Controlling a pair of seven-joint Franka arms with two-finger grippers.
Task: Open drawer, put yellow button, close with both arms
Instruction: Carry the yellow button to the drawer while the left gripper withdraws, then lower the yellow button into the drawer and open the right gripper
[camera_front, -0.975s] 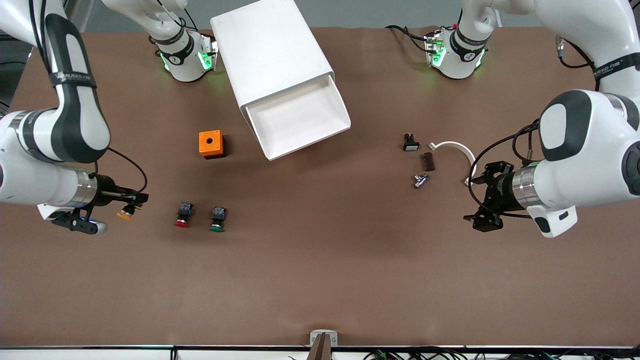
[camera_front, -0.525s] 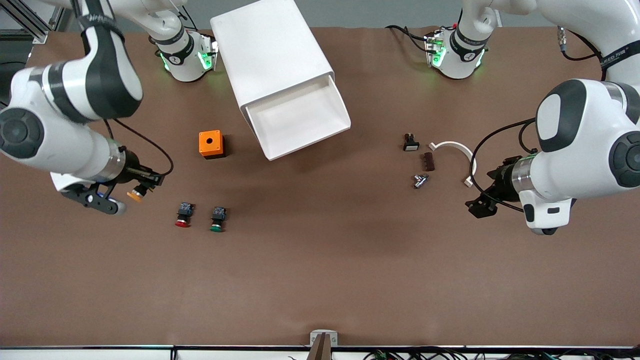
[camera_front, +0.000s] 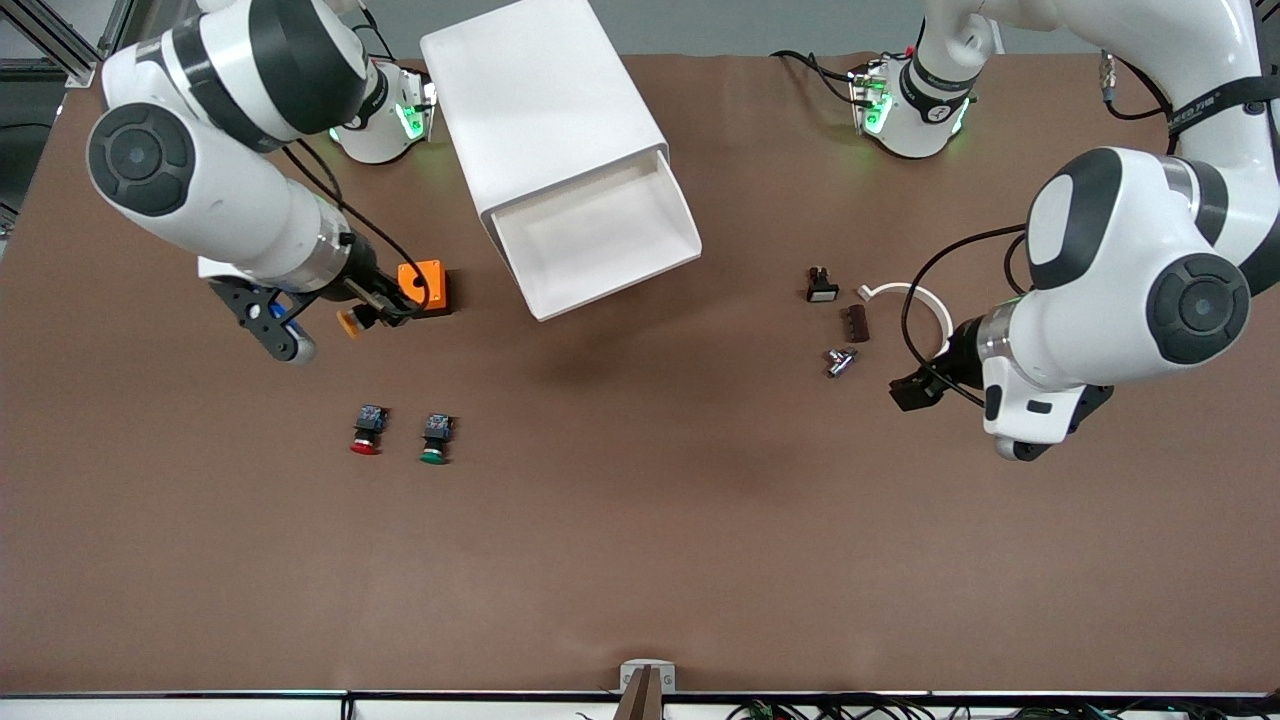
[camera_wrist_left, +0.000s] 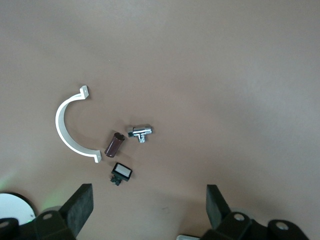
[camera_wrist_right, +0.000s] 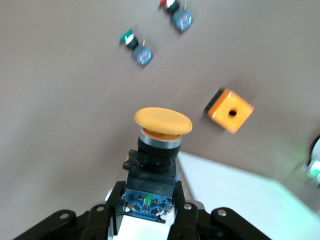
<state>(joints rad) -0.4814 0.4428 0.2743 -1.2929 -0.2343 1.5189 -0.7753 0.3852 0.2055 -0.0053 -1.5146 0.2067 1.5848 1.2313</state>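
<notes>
— Where is the button at this moment?

— The small push button with the yellow-orange mushroom cap and black-and-blue body (camera_wrist_right: 156, 165) is up off the brown tabletop (camera_front: 640, 560), clamped by its body in the black two-finger jaws of my right arm (camera_front: 362, 312), cap pointing away from the wrist. I grip the body so the cap stays free and it can drop cleanly. I hang over the tabletop just beside the orange square box with a round hole (camera_front: 422, 287).

— And the drawer?

— The uppermost wide shallow white tray drawer (camera_front: 600, 240) stands pulled out of its white boxy cabinet (camera_front: 540, 110), tray bare and facing up, so I judge the opening done and the carry under way. Next I must travel past the orange box to get above the tray.

— Your other arm?

— It is moving. Its black jaws (camera_wrist_left: 147, 212) stand spread wide, holding nothing, over the tabletop near a white curved plastic clip (camera_front: 915, 295), a brown oblong piece (camera_front: 857, 323) and a small chrome fitting (camera_front: 840, 360), ready for the closing push. The red-capped button (camera_front: 366, 429) and green-capped button (camera_front: 435, 438) lie untouched, nearer the front camera.
</notes>
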